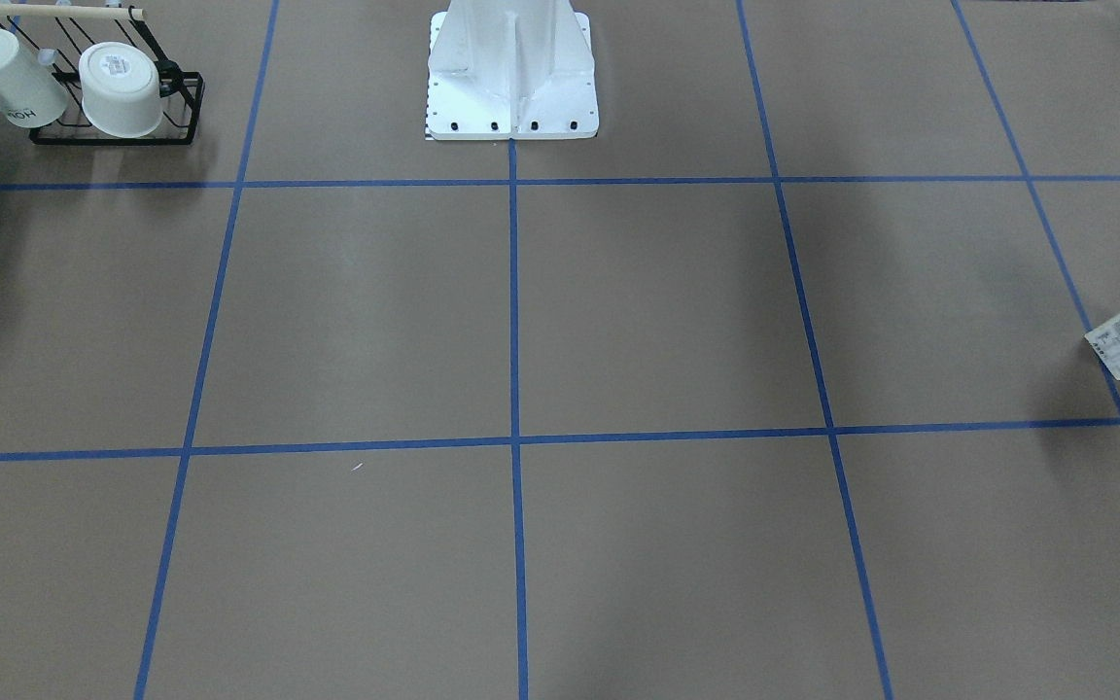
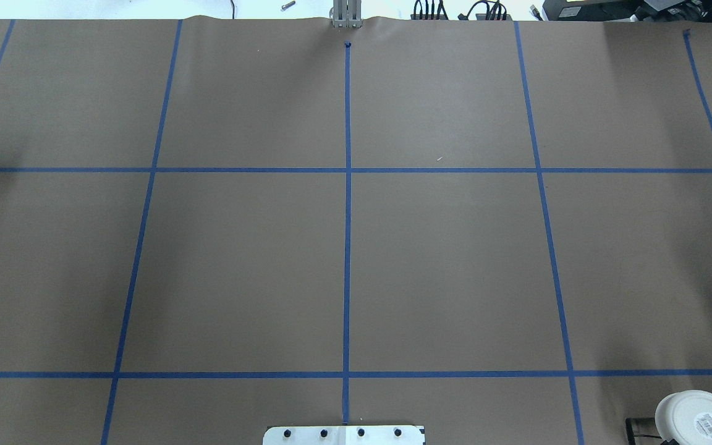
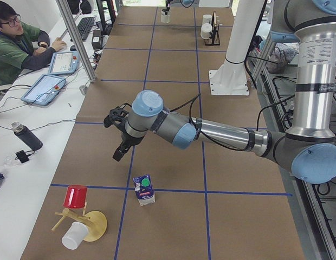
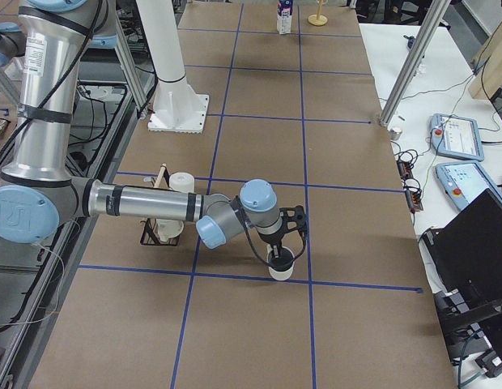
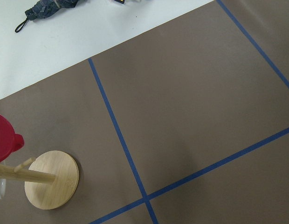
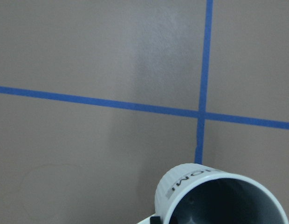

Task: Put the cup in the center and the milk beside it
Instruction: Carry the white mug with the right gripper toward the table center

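With its fingers clamped, the right gripper (image 4: 282, 253) stood at the upright cup (image 4: 281, 269), well right of centre on the table (image 4: 259, 154).

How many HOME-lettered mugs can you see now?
2. One HOME mug tilts on the black wire rack beside the handleless white cup; the second HOME mug is at the right gripper, apart from the rack. The right arm may hide more.

We record the left arm (image 3: 222, 132) stretched out nearly level from its upright column, its left gripper (image 3: 120, 147) angled downward. The right arm (image 4: 146, 203) is likewise extended level, its right gripper (image 4: 282, 245) pointing down. We cannot determine how wide the left gripper's fingers stand; the right gripper's are nearly closed.
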Robot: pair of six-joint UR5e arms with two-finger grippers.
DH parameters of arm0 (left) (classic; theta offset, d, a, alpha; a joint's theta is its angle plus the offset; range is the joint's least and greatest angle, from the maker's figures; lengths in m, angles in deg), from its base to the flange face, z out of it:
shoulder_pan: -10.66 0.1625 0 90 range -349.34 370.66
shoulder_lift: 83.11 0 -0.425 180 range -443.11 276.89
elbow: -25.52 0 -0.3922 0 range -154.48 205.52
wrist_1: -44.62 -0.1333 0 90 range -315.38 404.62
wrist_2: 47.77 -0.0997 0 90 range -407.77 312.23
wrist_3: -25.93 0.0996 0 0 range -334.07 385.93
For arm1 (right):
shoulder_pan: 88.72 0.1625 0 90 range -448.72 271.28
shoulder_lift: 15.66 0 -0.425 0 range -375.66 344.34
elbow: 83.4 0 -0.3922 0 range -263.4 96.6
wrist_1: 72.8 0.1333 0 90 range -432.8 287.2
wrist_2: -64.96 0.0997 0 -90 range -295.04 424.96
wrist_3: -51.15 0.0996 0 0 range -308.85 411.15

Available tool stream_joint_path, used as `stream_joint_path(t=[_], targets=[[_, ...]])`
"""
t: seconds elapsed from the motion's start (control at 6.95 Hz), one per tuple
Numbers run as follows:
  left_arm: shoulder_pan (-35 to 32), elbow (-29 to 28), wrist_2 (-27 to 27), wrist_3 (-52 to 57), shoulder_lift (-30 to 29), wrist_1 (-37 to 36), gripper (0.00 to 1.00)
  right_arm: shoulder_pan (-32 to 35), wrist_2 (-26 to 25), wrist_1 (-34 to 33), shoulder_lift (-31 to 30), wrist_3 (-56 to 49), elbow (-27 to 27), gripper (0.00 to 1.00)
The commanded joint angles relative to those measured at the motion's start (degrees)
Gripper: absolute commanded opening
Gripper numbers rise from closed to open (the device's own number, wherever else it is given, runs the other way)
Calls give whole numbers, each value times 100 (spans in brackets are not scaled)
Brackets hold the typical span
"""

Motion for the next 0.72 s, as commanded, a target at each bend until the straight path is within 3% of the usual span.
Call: stream_joint_path(t=[0.0,0.29,0.58], targets=[[6,-1,4,0,15,0,99,-292,173,-577,551,869,540,0],[6,-10,-4,0,41,35,99,-1247,-106,-1532,1427,2929,1313,0],[15,-28,4,0,41,35,99,-2722,-1402,-3216,2961,4620,1668,0]])
